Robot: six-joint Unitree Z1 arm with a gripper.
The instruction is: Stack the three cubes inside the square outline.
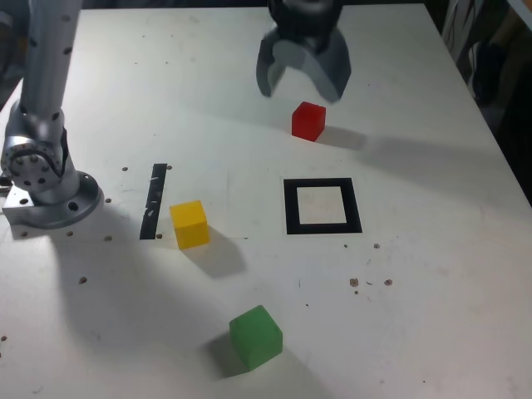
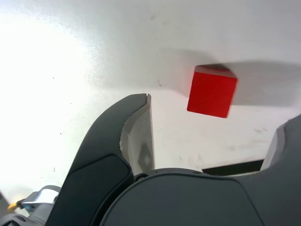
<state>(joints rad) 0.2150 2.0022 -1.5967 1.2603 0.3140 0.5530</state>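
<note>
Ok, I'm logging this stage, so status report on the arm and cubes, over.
Gripper open, nothing held. Red cube near the jaws, outside square outline. Nothing seen between gripper and cube.

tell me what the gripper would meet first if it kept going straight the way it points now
Likely the red cube, which lies ahead between the open fingers, though its depth is hard to judge.

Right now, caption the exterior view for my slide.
Open gripper near the red cube; yellow and green cubes also outside the empty square outline.
</note>
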